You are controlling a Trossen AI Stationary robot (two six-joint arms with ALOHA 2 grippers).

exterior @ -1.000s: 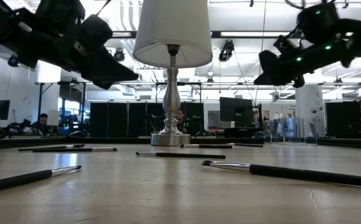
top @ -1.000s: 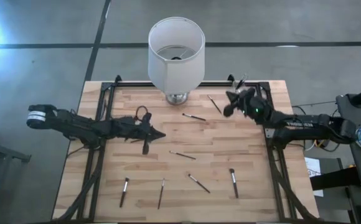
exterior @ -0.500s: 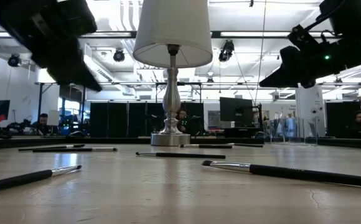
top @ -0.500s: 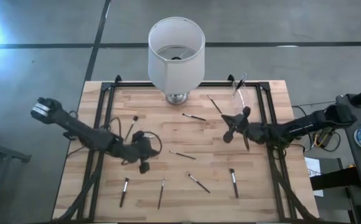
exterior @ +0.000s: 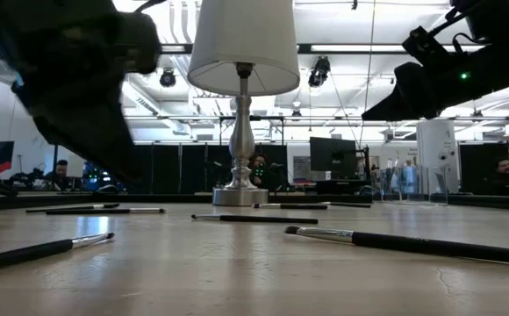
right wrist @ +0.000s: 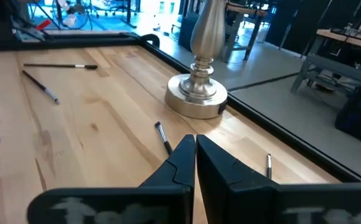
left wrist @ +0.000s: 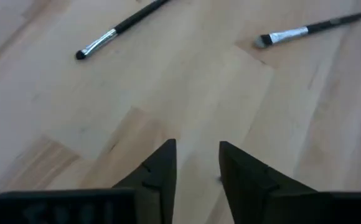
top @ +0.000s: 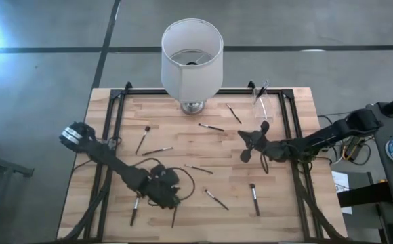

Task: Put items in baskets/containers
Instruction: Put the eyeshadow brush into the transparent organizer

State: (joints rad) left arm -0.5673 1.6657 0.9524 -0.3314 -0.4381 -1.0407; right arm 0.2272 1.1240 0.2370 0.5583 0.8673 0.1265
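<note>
Several thin dark-handled brushes lie flat on the wooden table, among them one at the middle, one nearer the front and one to its right. The clear cup stands at the far right corner with brush handles sticking out of it. My left gripper hangs open over the near left part of the table, tilted down at bare wood, with two brushes ahead of it. My right gripper is shut and empty above the middle right.
A big white lampshade on a silvery base stands at the far middle edge. A black frame runs along the table's sides. More brushes lie at the near left and the far middle.
My left gripper has swung from the table's left middle toward the near edge and tipped downward. My right gripper has moved from beside the cup toward the near edge and the table's middle. No brush has moved.
</note>
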